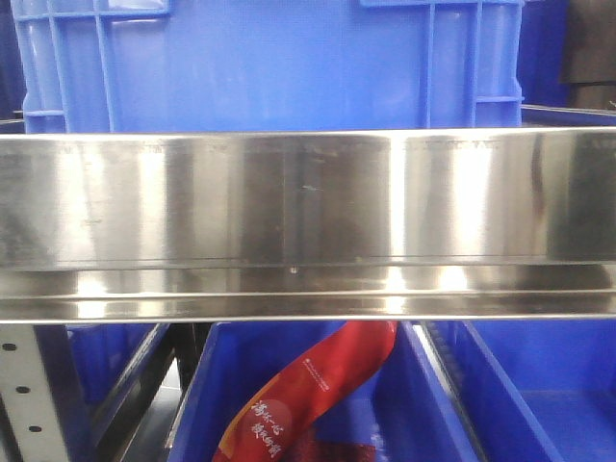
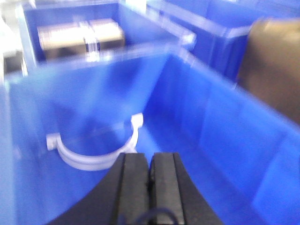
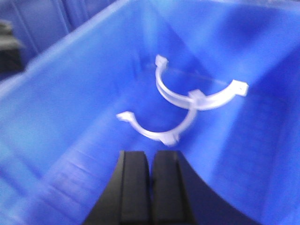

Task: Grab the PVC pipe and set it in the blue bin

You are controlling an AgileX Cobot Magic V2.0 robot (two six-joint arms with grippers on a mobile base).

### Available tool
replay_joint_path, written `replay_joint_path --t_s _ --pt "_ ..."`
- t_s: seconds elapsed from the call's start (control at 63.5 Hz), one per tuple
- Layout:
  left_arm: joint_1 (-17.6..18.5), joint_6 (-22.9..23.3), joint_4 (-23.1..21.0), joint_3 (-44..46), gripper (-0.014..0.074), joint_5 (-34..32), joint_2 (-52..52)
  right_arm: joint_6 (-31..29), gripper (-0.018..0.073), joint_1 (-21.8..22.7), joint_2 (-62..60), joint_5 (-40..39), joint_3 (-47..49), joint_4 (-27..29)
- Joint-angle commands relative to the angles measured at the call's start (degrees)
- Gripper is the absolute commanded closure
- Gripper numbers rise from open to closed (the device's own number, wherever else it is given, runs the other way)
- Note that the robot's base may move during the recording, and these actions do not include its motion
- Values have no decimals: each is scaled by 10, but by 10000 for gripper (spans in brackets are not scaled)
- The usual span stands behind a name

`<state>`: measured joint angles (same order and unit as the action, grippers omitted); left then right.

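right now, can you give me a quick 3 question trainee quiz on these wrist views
1. True or false: the left gripper is shut and empty.
2. How many white curved pieces lie in the blue bin under the right gripper? A) one B) two C) four
3. Fill in: in the left wrist view, the single PVC pipe lies on the bin's ____.

Key: 1 true; 2 B; 3 floor.
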<state>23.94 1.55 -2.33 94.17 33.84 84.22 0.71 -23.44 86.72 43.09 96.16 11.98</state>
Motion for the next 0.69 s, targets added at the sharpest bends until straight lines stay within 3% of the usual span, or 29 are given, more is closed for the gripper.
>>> replay_joint_path --t_s 0.0,0.189,0.315,0.535,0.677 --pt "4 1 -6 6 708 5 -26 -3 727 0 -19 -11 4 9" --pt "4 1 -17 6 708 44 -89 -3 727 0 -61 34 3 21" --pt "4 -3 -18 -29 708 45 -140 -4 727 -5 -100 3 -20 19" --pt "4 -15 -20 -214 708 -98 -258 -7 727 -6 -173 -114 -142 -24" --pt "4 -15 -60 -370 708 -213 -346 -7 727 -6 -243 -213 -265 -24"
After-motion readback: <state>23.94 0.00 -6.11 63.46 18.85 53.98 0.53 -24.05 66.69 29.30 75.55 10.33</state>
